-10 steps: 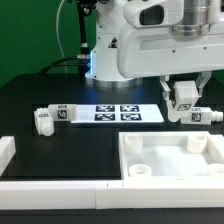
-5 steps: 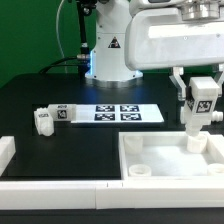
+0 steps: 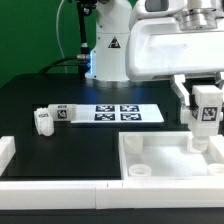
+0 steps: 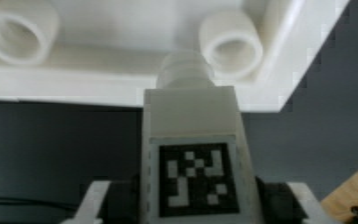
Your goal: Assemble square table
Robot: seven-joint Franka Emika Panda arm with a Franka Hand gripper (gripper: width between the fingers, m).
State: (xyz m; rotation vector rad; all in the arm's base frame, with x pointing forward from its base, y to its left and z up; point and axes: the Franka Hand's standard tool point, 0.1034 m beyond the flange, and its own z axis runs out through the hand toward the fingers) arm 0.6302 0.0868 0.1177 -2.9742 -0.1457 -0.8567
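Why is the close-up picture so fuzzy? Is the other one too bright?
Wrist view: the leg and the square table behind it look soft and blurry, though the tag pattern reads. Exterior view: sharper, but the white arm is washed out, with a blue glow by its base.

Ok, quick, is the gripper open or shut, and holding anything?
Gripper: closed, holding a leg upright.

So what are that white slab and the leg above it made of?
Both look like hard plastic, at a guess. The slab is matt opaque white, with thick walls and rounded sockets. The leg has the same chalky white; its black-and-white tag looks like a printed sticker.
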